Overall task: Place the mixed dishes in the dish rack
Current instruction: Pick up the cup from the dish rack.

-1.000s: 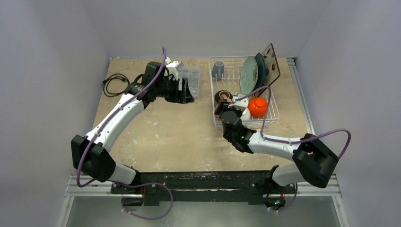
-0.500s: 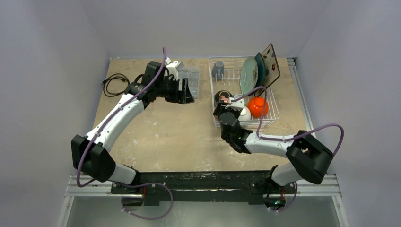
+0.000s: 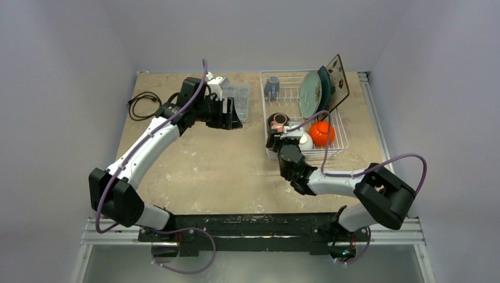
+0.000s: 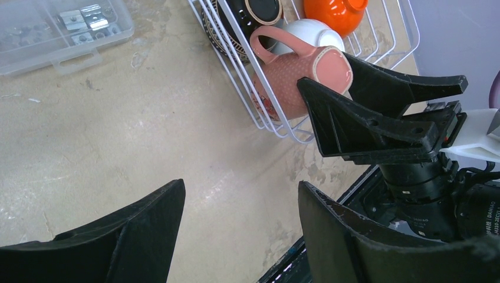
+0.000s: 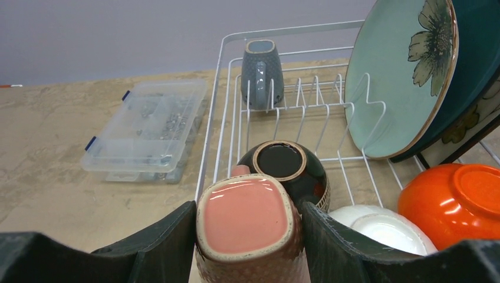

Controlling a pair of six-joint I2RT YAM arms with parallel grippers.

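Salmon-pink mug [image 5: 247,227] sits clamped in your right gripper [image 5: 250,236] — inside the dish rack [image 5: 295,30]. Your left gripper [image 4: 239,197] hangs open — empty.

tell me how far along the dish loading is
Nearly done. Already in the dish rack: pale green plate, dark teal plate, cream floral plate, grey-blue mug, dark brown bowl, white bowl, orange bowl. In hand: the right pincer grips the salmon-pink mug, base up, at the rack's near left corner. Left: let it go; no other dishes show on the table.
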